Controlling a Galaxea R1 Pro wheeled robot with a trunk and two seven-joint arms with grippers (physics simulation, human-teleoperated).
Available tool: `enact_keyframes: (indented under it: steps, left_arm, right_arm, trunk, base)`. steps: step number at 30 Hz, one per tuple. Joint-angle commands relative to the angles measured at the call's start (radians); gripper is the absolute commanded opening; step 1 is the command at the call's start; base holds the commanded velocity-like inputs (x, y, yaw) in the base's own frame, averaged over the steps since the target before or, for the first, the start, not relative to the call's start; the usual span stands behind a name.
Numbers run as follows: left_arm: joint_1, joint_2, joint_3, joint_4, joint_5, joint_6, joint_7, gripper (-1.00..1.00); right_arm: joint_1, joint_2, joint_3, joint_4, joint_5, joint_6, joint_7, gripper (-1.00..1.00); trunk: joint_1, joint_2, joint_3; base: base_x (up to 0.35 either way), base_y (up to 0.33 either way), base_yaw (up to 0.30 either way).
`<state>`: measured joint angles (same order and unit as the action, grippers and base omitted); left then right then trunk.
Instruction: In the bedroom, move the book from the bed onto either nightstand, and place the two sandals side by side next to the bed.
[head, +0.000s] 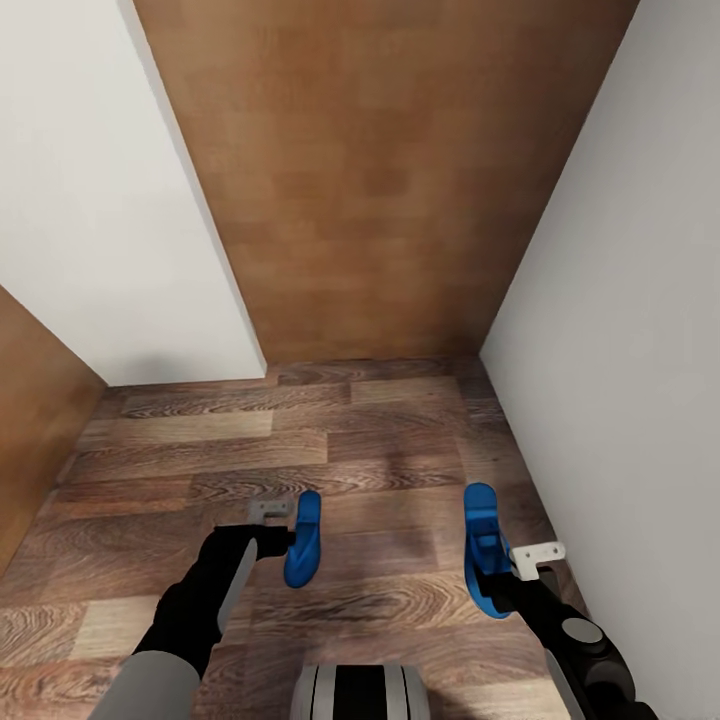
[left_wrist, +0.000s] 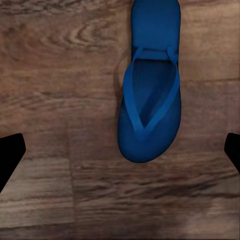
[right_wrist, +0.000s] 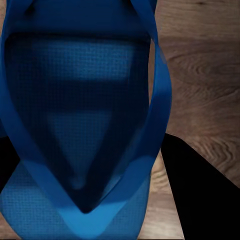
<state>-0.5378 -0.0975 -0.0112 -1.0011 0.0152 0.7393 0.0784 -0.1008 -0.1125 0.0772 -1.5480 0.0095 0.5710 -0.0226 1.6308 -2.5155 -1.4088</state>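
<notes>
Two bright blue sandals sit at my grippers over the wood-plank floor. The left sandal (head: 303, 540) (left_wrist: 150, 100) lies strap-up on the planks, with a shadow beside it. My left gripper (head: 285, 545) (left_wrist: 125, 147) hangs open above it, its fingers spread wide and touching nothing. The right sandal (head: 482, 530) (right_wrist: 75, 125) sits very close to the right wrist camera, its toe end between the two dark fingers. My right gripper (head: 500, 588) (right_wrist: 85, 150) is shut on it. The book, the bed and the nightstand are out of view.
I am in a narrow passage. A white wall (head: 620, 350) runs close along my right arm, and another white wall (head: 100, 200) stands at the left. A brown wood panel (head: 380, 180) closes the far end. Bare floor (head: 300, 440) lies ahead of the sandals.
</notes>
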Motion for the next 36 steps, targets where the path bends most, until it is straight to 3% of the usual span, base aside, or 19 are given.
enact_keyframes:
  steps: [1,5,6,7,8,11,12,17,21,28,33,36]
  left_arm:
    - [-0.003,0.0,-0.002,0.0,0.003,0.005,0.005,1.0]
    - [-0.053,0.003,-0.001,0.029,0.006,0.006,-0.001,1.0]
    - [-0.156,0.007,0.001,0.148,0.006,0.014,0.0,1.0]
    - [-0.176,0.008,0.001,0.176,0.005,0.016,0.0,1.0]
    - [-0.323,0.01,0.003,0.399,0.002,0.02,0.005,1.0]
    - [-0.331,0.008,0.003,0.412,0.011,0.02,0.007,1.0]
    - [-0.333,0.007,0.004,0.418,0.023,0.02,0.009,1.0]
    - [-0.333,0.003,0.007,0.42,0.028,0.018,0.009,1.0]
    - [-0.333,0.002,0.008,0.424,0.029,0.014,0.009,1.0]
    - [-0.333,0.001,0.007,0.426,0.029,0.005,0.009,1.0]
    - [-0.333,-0.002,0.007,0.424,0.031,0.003,0.009,1.0]
    - [-0.333,-0.002,0.007,0.419,0.031,-0.009,0.008,1.0]
  right_arm:
    - [0.0,-0.001,0.002,-0.001,0.001,0.006,-0.003,-1.0]
    - [0.0,0.001,0.002,-0.001,0.001,0.006,-0.004,-1.0]
    - [0.0,0.0,0.002,-0.001,0.002,0.006,-0.005,-1.0]
    - [0.0,-0.001,0.002,-0.001,0.002,0.006,-0.005,-1.0]
    - [0.0,-0.002,0.001,-0.001,0.002,0.016,-0.005,-1.0]
    - [-0.002,0.0,0.001,-0.001,0.002,0.079,-0.005,-1.0]
    - [-0.048,0.0,0.0,-0.001,0.001,0.221,-0.006,-1.0]
    - [-0.206,0.0,-0.001,0.0,0.0,0.421,-0.006,-1.0]
    - [-0.296,0.001,-0.001,0.001,0.001,0.469,-0.007,-1.0]
    - [-0.407,0.013,-0.001,0.038,0.005,0.476,-0.011,-1.0]
    - [-0.547,0.054,-0.001,0.185,0.006,0.476,-0.037,-1.0]
    - [-0.662,0.076,-0.001,0.308,0.001,0.476,-0.079,-1.0]
  trunk:
    - [0.0,-0.001,-0.005]
    - [0.002,-0.002,-0.02]
    - [0.002,-0.002,-0.024]
    - [0.003,-0.002,-0.028]
    - [0.003,-0.002,-0.032]
    - [0.005,-0.003,-0.043]
    - [0.005,-0.003,-0.047]
    - [0.007,-0.004,-0.067]
    - [0.009,-0.005,-0.082]
    - [0.012,-0.007,-0.109]
    - [0.015,-0.008,-0.128]
    - [0.016,-0.009,-0.14]
  base:
    - [0.0,0.0,0.0]
    - [0.0,0.0,0.0]
    - [0.0,0.0,0.0]
    - [0.0,0.0,0.0]
    - [0.0,0.0,0.0]
    - [0.0,0.0,0.0]
    - [0.0,0.0,0.0]
    - [0.0,0.0,0.0]
    - [0.0,0.0,0.0]
    - [0.0,0.0,0.0]
    - [0.0,0.0,0.0]
    - [0.0,0.0,0.0]
